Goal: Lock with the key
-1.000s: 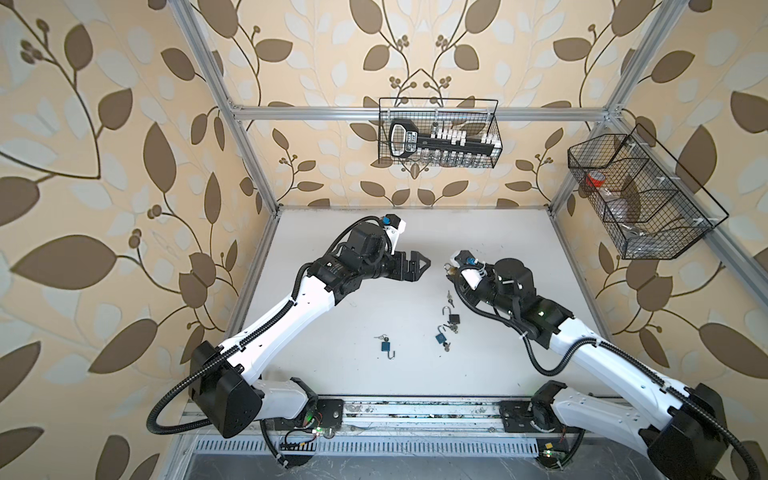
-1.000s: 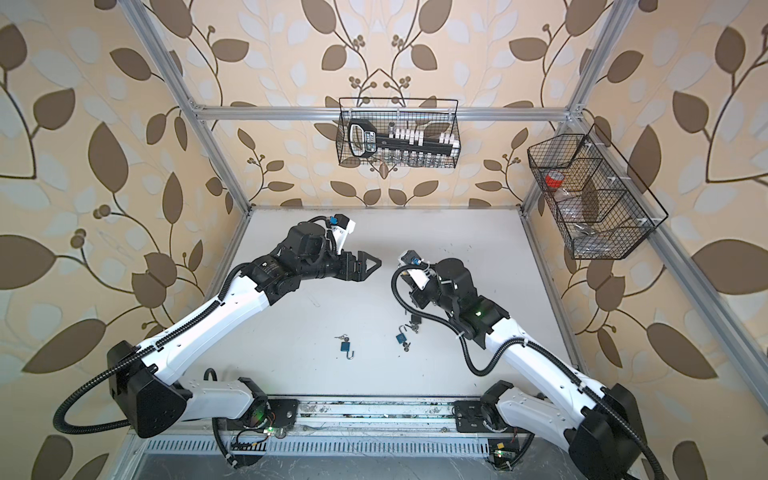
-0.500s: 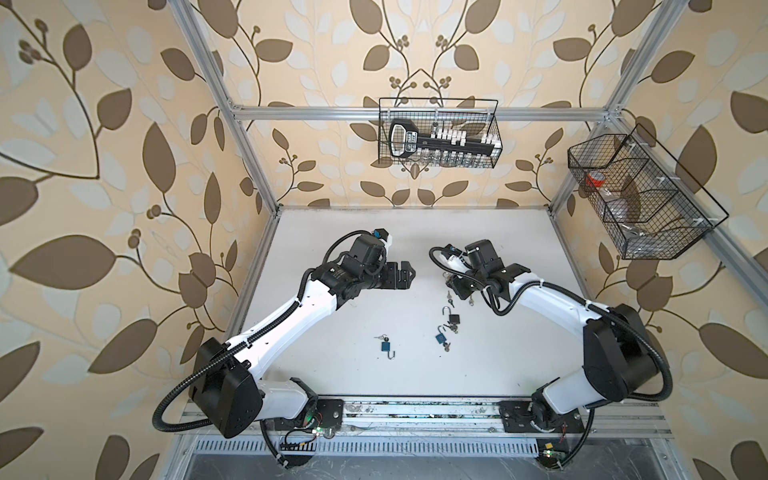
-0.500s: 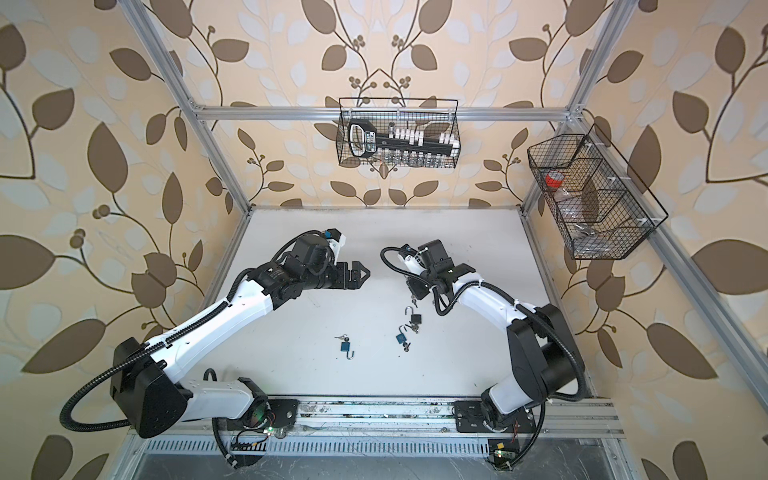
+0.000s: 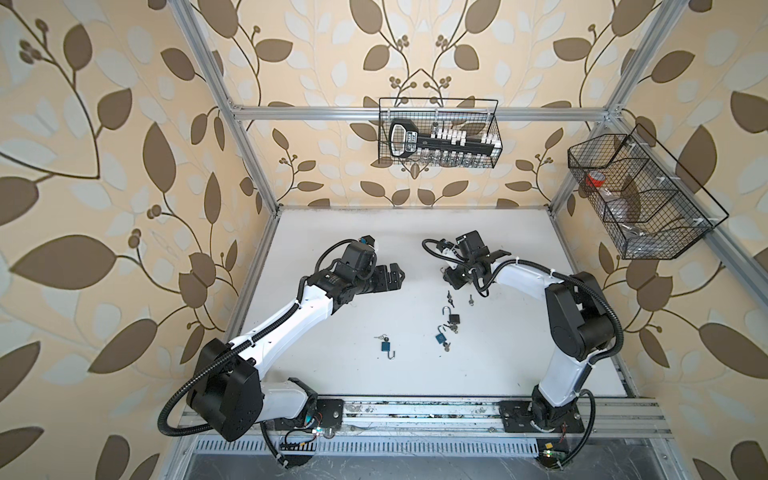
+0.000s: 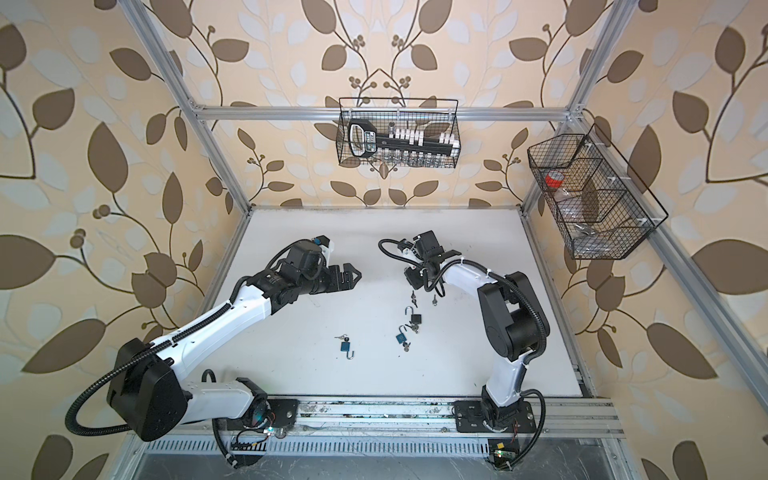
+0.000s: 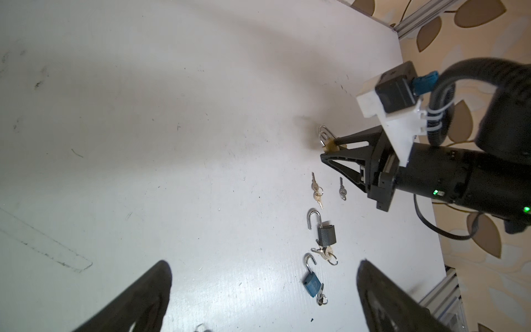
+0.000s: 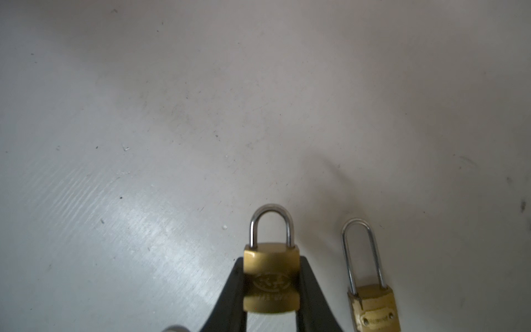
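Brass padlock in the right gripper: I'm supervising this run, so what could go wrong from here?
1. The right gripper pinches the brass padlock only by its smooth sides, near the fingertips; it may twist or slip under a key's push.
2. A long-shackle padlock lies close beside it and could get bumped.
3. Several loose keys lie together; the open left gripper might pick a wrong one.

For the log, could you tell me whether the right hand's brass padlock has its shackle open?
No: the brass padlock in the right hand has both shackle legs seated in its body.
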Robot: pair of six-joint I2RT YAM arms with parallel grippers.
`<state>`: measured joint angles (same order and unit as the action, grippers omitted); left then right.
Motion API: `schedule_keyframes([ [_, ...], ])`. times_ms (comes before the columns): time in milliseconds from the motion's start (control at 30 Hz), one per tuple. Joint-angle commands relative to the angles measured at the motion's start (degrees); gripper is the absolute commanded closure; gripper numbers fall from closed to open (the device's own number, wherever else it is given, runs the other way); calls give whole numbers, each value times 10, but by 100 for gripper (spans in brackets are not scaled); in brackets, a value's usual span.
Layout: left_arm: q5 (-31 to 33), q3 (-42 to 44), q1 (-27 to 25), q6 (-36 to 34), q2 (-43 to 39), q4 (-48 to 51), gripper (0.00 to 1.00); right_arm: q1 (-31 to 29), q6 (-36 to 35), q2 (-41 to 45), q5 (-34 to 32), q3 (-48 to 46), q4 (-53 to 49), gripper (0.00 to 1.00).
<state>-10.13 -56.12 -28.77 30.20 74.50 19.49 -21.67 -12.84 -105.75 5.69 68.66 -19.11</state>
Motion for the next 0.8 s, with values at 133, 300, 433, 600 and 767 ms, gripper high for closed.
schedule_keyframes([
  [133,-39,1,12,-29,-17,1,1,8,-15,-45,-9,41,-21,98],
  [300,-34,11,16,-31,-31,-1,1,15,-15,-64,-8,52,-28,93],
  [433,-21,20,29,-17,-38,5,1,15,-15,-78,-8,59,-29,89],
  [600,-37,25,40,-14,-40,-4,1,16,-16,-90,-11,69,-31,84],
  [767,-24,26,48,-8,-40,8,1,16,-15,-96,-19,70,-34,75],
])
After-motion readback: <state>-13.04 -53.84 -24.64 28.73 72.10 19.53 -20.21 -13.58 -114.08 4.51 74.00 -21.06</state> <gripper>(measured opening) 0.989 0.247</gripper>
